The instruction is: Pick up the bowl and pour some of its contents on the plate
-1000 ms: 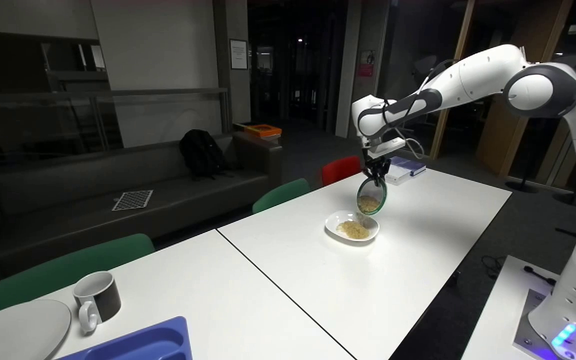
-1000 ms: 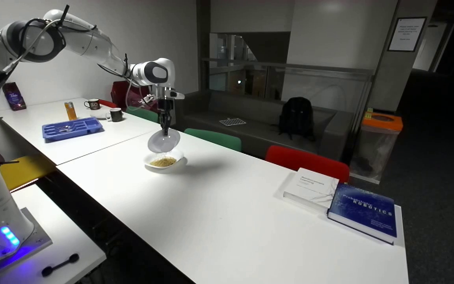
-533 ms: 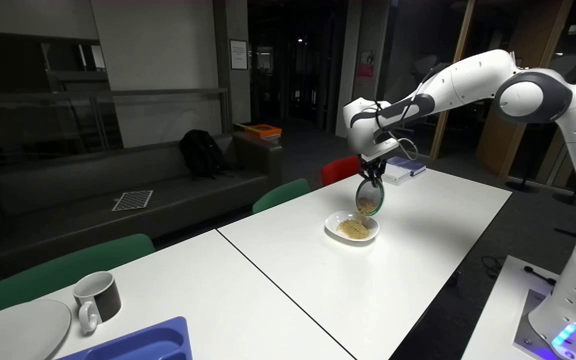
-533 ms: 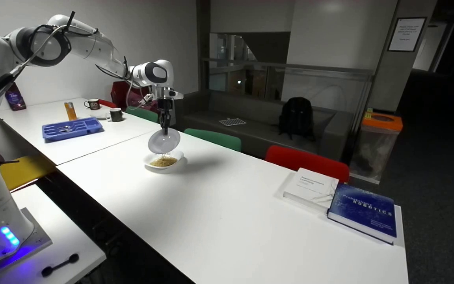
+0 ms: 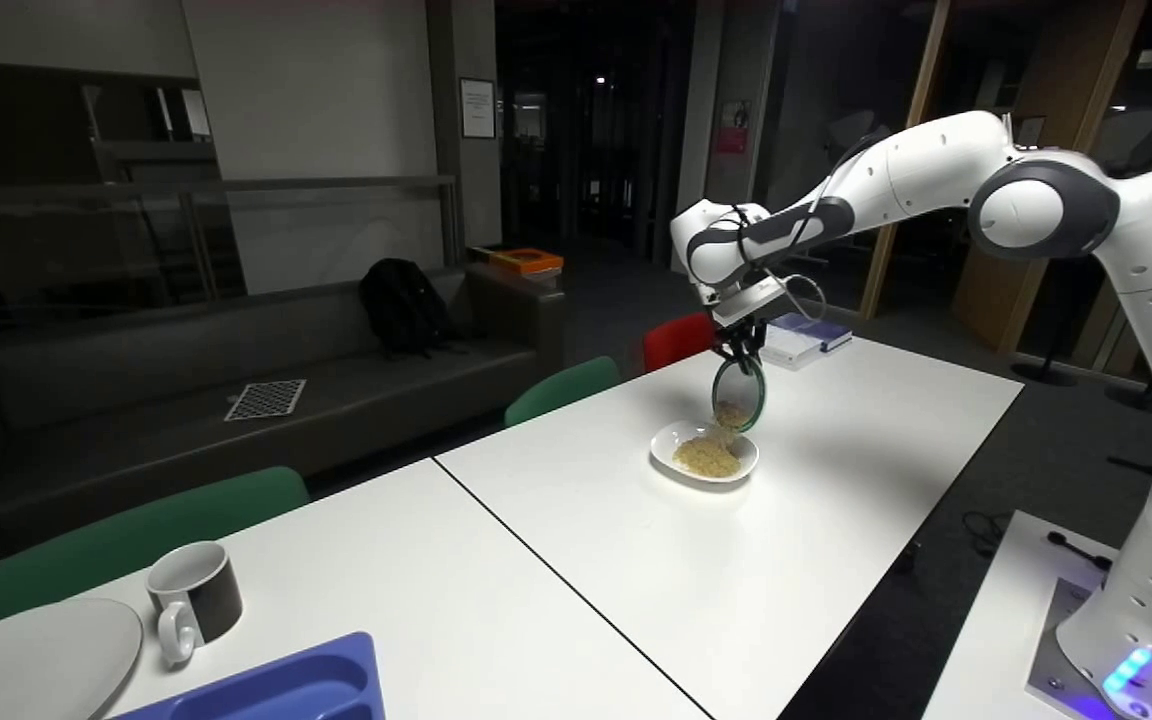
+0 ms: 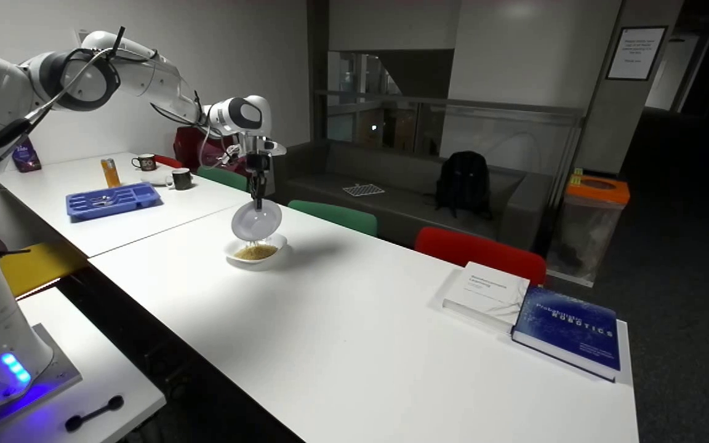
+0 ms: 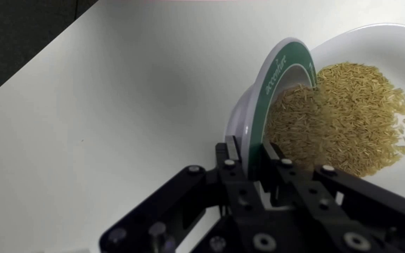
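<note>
Well left of the plate [image 5: 663,455], a blue tray [image 5: 341,655] is cut off by the frame; in an exterior view the tray [image 6: 117,209] shows whole. Over the plate, the gripper [image 7: 251,149] pinches the rim of the steeply tilted bowl [image 5: 738,385] between 2 fingers [image 7: 231,149]. Grains [image 5: 706,458] blur between bowl and plate, more lying heaped on the plate. In an exterior view the bowl [image 6: 256,221] hides its inside; the wrist view cuts off the plate's right side.
</note>
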